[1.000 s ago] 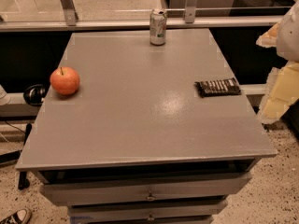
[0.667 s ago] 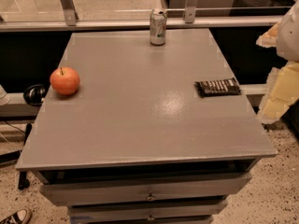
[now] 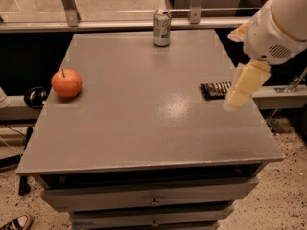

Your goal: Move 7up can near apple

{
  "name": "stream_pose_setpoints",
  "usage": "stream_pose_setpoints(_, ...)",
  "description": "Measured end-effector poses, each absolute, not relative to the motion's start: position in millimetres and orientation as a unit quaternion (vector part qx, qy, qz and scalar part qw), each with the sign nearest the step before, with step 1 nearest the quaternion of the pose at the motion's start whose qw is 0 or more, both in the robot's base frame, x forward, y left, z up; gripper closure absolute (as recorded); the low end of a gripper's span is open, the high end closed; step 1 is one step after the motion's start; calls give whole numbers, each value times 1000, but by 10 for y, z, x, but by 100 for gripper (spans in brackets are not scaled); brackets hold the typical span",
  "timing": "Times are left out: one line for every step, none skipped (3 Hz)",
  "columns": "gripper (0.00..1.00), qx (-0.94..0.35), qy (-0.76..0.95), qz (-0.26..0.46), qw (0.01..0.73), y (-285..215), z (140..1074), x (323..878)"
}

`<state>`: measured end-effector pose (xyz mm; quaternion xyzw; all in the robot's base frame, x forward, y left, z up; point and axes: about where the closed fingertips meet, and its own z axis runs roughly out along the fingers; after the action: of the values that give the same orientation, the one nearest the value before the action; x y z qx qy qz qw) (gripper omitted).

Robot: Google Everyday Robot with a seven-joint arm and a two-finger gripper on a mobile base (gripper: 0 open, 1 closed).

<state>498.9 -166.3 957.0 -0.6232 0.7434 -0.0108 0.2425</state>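
Note:
The 7up can, silvery with green markings, stands upright at the far edge of the grey table, near the middle. The orange-red apple sits near the table's left edge. They are far apart. My gripper, cream-coloured below the white arm, hangs over the table's right side, well to the right of the can and nearer to me. It holds nothing that I can see.
A dark snack bar lies at the table's right edge, partly behind my gripper. Drawers are under the tabletop. A metal rail with posts runs behind the table. A shoe is on the floor at bottom left.
My arm and gripper have moved left, from beside the table's right edge to over it, covering the end of the snack bar. The can and apple have not moved.

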Motion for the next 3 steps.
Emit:
stream_pose_setpoints(0, -613, 731, 17, 299, -1381, 9430, 5504)
stream_pose_setpoints(0, -588, 730, 40, 346, -1215, 9298, 6052)
stream_pose_setpoints(0, -549, 738, 77, 384, -1074, 9168, 6556)
